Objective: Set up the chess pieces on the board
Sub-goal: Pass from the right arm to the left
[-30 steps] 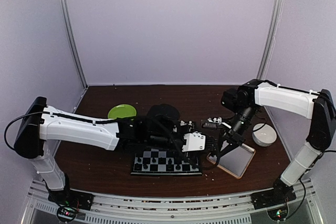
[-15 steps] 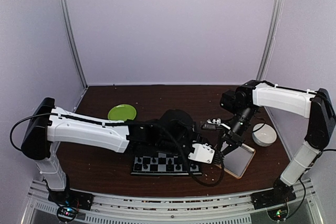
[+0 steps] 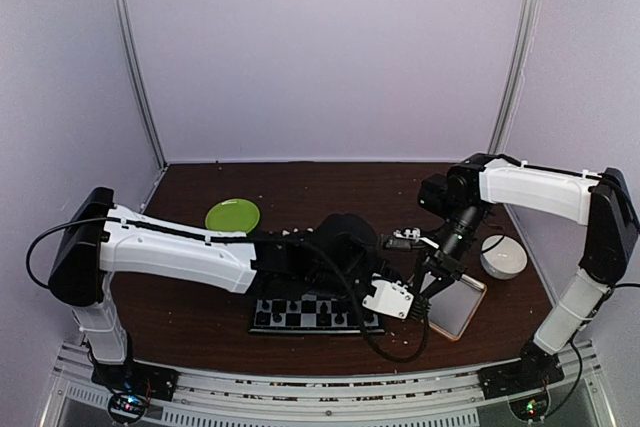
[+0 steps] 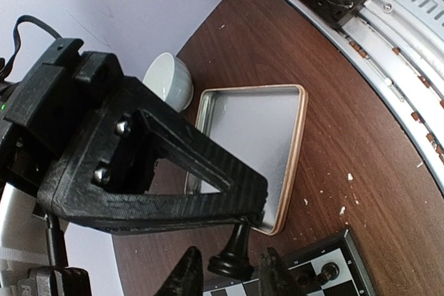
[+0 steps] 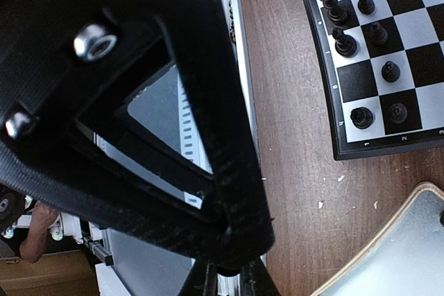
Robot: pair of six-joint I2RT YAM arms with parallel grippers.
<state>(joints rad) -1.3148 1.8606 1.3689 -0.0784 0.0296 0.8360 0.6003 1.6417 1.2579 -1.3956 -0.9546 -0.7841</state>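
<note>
On the flat grey-and-black checkered board [image 3: 300, 332], small black chess pieces [image 5: 345, 43] are ranked along the near edge, so setup is judged part done. Just off the board's right edge, the left claw [image 4: 230, 274] is set part-open astride one upright black chess piece [image 4: 232, 258], prob. to take it from the right claw. Whether the pads touch it can't be told. Right of the board a tan-rimmed rectangular metal tray [image 4: 253, 126] is laid. The right claw [image 5: 227, 281] is shut above it w/ that chess piece held, prob. to hand it over. Further right of the board a white round bowl [image 4: 170, 84] is seen, and beyond its far left a green round plate [image 3: 232, 214].
</note>
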